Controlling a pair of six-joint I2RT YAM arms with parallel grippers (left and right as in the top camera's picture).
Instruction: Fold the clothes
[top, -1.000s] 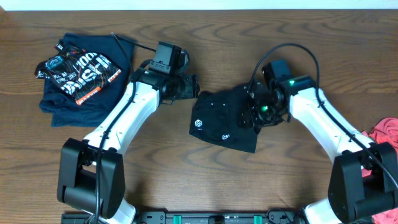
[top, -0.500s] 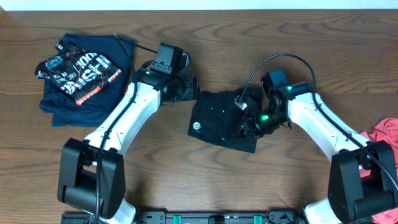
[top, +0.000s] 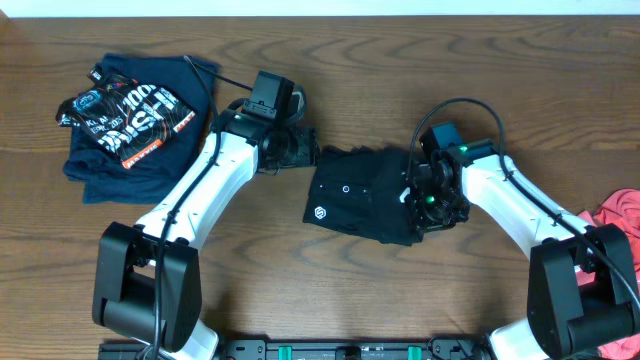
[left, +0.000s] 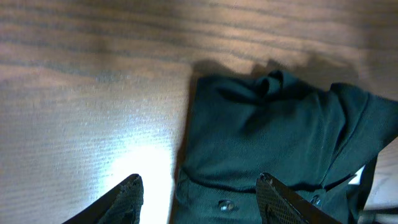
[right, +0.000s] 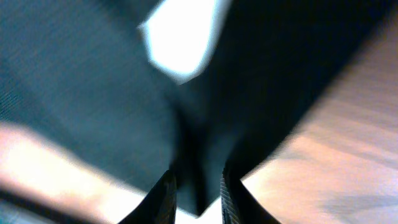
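Note:
A dark green-black shirt (top: 360, 195) lies folded in the middle of the table, with a small white logo at its front left. It takes up much of the left wrist view (left: 280, 137) and the right wrist view (right: 93, 81). My left gripper (top: 305, 145) is open at the shirt's far left corner, its fingertips (left: 199, 190) either side of the shirt's left edge. My right gripper (top: 415, 205) is opening slightly at the shirt's right edge (right: 198, 186), low over the table.
A navy printed T-shirt (top: 125, 120) lies crumpled at the far left. A red garment (top: 620, 212) lies at the right edge. A black cable (top: 215, 70) runs across the table near the navy shirt.
My right gripper has moved down and toward the front at the shirt's right side. The shirt is about as wide as before. The left arm has hardly moved.

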